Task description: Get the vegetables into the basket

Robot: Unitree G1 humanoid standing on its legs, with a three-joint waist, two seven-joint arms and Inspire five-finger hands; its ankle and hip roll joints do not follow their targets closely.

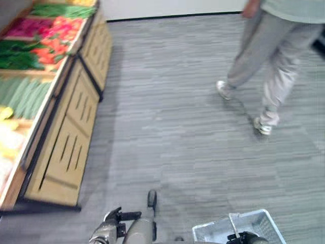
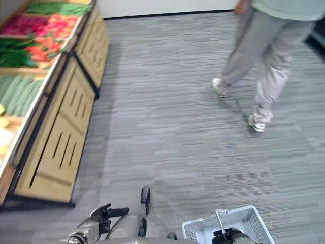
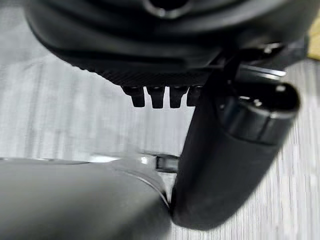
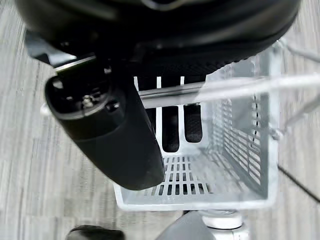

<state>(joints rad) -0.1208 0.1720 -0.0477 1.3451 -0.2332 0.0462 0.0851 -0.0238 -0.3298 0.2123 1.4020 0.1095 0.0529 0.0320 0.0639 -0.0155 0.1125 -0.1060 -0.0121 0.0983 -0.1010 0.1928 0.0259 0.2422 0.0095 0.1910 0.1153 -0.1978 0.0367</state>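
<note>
Vegetables lie in the bins of a wooden stand (image 1: 71, 137) at the left: red ones (image 1: 57, 31), dark leafy greens (image 1: 15, 56), long pale green ones (image 1: 23, 94) and yellow ones (image 1: 5, 113). My right hand (image 4: 125, 135) is shut on the wire handle (image 4: 240, 86) of a pale plastic basket (image 1: 256, 221), which hangs low at my right and has nothing in it. My left hand (image 1: 114, 219) hangs low near the stand's front corner, open and holding nothing, well short of the vegetables.
A person in light trousers (image 1: 274, 56) walks across the grey carpet at the upper right. The stand's slatted wooden front (image 2: 61, 147) runs along the left side. A white wall (image 1: 167, 7) closes off the far end.
</note>
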